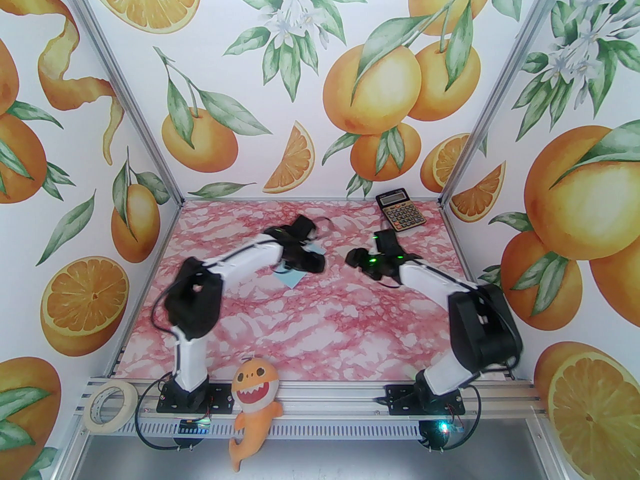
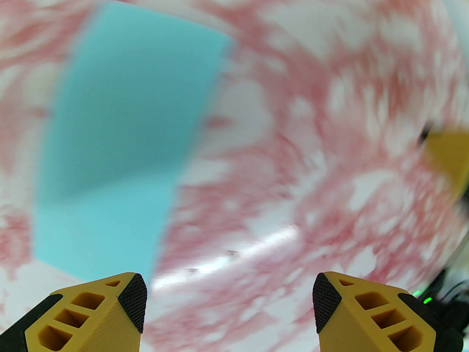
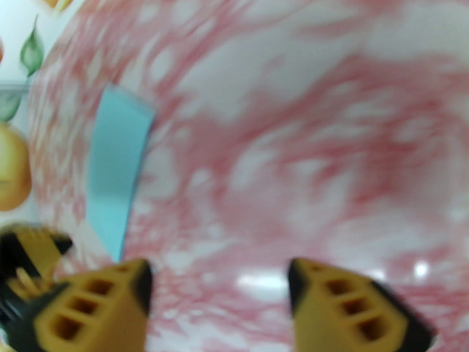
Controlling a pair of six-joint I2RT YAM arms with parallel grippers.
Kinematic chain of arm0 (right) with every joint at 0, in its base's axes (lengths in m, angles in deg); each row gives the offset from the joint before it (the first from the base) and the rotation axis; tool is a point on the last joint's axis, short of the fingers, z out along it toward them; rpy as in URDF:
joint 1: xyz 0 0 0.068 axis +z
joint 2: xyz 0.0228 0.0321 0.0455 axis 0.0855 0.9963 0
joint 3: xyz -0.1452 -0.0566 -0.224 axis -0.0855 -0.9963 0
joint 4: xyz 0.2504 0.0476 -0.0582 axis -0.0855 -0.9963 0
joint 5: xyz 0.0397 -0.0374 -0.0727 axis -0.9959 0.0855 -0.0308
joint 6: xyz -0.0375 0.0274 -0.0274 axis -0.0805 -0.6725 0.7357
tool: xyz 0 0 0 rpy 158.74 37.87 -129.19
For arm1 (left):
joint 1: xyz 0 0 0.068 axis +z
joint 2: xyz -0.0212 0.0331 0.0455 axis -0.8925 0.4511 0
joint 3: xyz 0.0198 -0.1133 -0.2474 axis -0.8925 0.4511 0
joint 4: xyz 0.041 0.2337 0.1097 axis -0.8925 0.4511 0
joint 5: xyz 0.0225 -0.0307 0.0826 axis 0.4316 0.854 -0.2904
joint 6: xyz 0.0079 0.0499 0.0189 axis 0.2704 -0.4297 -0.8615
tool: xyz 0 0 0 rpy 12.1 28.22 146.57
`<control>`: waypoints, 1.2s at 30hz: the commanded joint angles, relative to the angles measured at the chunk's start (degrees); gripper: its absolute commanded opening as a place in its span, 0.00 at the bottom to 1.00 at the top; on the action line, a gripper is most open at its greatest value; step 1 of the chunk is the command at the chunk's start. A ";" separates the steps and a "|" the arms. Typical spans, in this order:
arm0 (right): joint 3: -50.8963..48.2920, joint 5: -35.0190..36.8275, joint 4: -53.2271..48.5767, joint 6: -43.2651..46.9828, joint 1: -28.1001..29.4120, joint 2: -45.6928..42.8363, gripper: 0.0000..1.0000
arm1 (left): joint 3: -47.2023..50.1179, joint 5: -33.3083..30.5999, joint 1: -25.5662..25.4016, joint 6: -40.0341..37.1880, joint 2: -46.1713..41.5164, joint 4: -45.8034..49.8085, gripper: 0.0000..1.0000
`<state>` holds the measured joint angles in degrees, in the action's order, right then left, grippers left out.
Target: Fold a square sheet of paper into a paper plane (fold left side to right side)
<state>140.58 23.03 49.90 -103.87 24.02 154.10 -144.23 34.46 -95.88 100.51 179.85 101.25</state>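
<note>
At the bottom of the top view we see a roll of tape (image 1: 109,408) at lower left and an orange shark toy (image 1: 255,408) on the rail between the arm bases. Higher up, at mid-frame on the pink marbled table (image 1: 320,328), the pale blue sheet of paper (image 1: 292,279) lies flat. It is partly hidden under the left gripper (image 1: 312,260), and one corner pokes out toward the bottom. The right gripper (image 1: 356,259) hangs just right of it, apart from the paper.

In the left wrist view we find the left gripper (image 2: 229,299) spread wide with nothing between its fingers. The sheet of paper (image 2: 121,141) lies at the left of the frame, a faint crease across it. In the blurred right wrist view the right gripper (image 3: 220,284) is parted around nothing, and the sheet of paper (image 3: 117,167) lies at left.

Farthest away, at the table's upper right corner, sits a calculator (image 1: 401,211).
</note>
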 commanded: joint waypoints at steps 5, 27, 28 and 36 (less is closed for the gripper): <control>8.01 -6.67 9.70 -8.28 9.77 10.90 0.16 | 9.24 0.78 9.32 1.74 -4.87 -5.25 0.78; 19.45 -6.16 -0.05 -2.76 10.96 26.77 0.05 | 14.40 3.95 12.66 4.22 -5.67 -9.26 0.79; 19.52 -6.14 -1.34 -1.59 10.27 26.58 0.05 | 14.53 4.68 12.48 4.58 -5.43 -9.60 0.80; 20.43 -7.06 -5.48 3.41 9.26 26.35 0.05 | 15.64 9.35 10.37 8.74 -2.01 -13.29 0.80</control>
<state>161.26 14.27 50.69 -103.80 33.35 179.98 -129.13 40.93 -84.77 106.98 176.72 91.19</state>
